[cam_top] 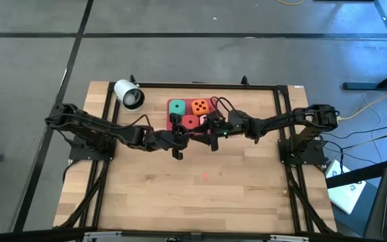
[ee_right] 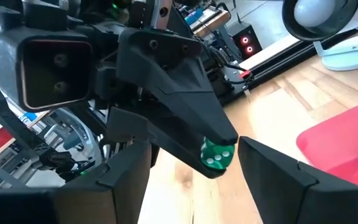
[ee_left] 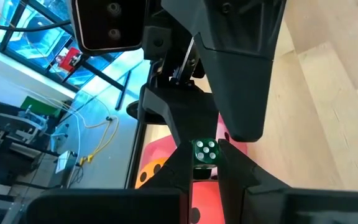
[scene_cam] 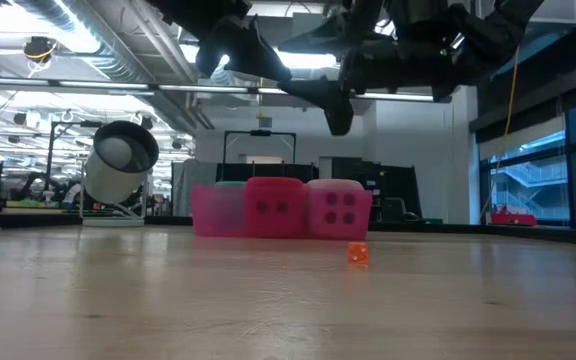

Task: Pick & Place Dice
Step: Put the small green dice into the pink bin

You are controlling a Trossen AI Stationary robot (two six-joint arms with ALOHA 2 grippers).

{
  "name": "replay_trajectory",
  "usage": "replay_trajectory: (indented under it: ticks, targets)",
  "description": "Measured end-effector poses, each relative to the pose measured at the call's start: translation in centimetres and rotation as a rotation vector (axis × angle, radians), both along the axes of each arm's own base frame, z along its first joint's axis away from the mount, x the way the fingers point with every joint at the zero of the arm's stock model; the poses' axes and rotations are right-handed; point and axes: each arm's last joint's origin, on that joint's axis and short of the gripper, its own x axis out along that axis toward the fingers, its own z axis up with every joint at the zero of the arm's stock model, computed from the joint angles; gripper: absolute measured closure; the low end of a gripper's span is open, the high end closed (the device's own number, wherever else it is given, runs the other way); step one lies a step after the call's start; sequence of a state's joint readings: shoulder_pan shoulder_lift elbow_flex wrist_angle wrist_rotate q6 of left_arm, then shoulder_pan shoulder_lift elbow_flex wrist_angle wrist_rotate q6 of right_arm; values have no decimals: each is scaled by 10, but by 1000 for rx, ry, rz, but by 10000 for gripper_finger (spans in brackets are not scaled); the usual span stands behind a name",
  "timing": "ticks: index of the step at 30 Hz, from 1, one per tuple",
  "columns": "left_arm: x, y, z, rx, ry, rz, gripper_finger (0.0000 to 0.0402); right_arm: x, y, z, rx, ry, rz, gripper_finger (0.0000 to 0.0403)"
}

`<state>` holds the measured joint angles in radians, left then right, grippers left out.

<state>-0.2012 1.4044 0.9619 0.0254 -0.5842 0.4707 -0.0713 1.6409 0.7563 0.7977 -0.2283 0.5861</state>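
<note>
Green die (ee_left: 205, 153) between left fingers (ee_left: 247, 180)

My left gripper (ee_left: 205, 163) pinches a small green die (ee_left: 205, 152), half hidden between my fingertips. In the low view my arms are cut off at the top edge. The teal die (scene_cam: 230, 185) barely peeks out behind the pink tray (scene_cam: 216, 212).

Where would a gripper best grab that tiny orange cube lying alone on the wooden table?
By two opposite side faces of the tiny orange cube, coming straight down from above. It sits flat on the wooden table with bare wood all round, so fingers can probably drop either side and pinch it.
</note>
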Motion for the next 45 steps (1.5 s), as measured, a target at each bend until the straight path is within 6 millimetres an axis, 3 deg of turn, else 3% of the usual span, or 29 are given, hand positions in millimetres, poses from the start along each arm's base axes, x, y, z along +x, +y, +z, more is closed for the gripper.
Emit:
replay_trajectory:
  ticks: [24,45]
  targets:
    - [0,-1,1,26,6,-4,370,0,0,2,4,-21,-2,284]
    - [-1,-6,1,34,6,-3,363,0,-1,2,2,-22,-4,346]
